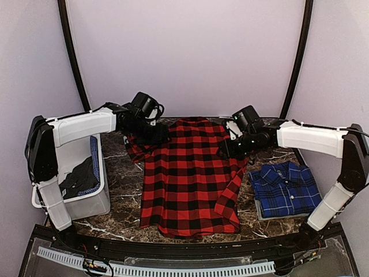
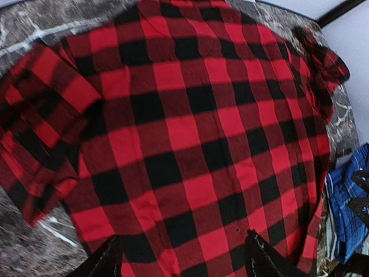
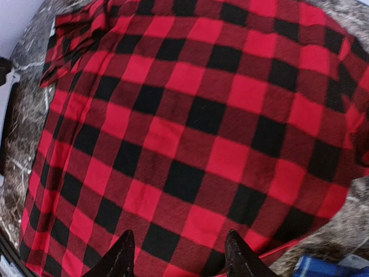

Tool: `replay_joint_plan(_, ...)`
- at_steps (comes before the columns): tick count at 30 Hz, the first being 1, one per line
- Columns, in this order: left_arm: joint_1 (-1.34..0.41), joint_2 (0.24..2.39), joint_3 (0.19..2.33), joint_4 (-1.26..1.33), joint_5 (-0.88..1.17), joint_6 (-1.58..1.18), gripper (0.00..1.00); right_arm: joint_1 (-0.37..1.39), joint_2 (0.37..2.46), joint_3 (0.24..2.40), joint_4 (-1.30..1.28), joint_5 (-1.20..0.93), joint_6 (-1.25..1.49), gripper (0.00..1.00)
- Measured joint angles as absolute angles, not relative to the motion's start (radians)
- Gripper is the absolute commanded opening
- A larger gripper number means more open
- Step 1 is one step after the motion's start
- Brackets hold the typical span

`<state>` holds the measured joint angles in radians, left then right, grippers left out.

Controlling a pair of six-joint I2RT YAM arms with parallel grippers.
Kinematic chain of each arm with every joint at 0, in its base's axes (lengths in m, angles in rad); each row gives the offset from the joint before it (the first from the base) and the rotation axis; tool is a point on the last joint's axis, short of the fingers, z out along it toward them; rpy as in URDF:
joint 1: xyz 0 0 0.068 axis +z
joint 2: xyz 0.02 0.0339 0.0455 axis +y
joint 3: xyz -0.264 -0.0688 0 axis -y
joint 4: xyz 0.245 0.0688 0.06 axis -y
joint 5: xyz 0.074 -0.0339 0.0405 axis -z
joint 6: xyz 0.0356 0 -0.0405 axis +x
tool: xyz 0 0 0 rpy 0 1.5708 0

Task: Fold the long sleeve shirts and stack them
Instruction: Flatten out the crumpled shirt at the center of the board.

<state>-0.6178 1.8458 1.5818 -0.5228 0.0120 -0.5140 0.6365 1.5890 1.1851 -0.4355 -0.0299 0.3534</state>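
The left gripper (image 2: 183,259) and the right gripper (image 3: 179,254) both have their jaws parted and hold nothing. The red shirt (image 1: 187,173) lies flat, back up, directly below them and spreads nearward from both. The sleeve just outside the left gripper is crumpled, so a fold over it would probably come out lumpy. A careless pull could also drag the folded blue shirt (image 1: 285,187) beside the right arm. The table (image 1: 115,167) is dark marble, a white bin (image 1: 95,202) stands beyond the left arm, and the walls (image 1: 184,57) are pale lilac.
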Motion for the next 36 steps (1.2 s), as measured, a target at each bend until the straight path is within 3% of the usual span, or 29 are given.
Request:
replay_joint_plan(13, -0.665, 1.729, 0.988, -0.207, 0.224, -0.775, 0.71, 0.878, 1.687, 1.089, -0.328, -0.139, 0.479, 0.5)
replay_joint_plan(25, -0.665, 1.622, 0.82, -0.116, 0.166, -0.85, 0.72, 0.901, 1.701, 0.966, -0.337, -0.085, 0.512, 0.51)
replay_joint_plan(36, -0.665, 1.6, 0.799, -0.128, 0.105, -0.85, 0.72, 0.9, 1.518, 0.777, -0.422, -0.006, 0.583, 0.52)
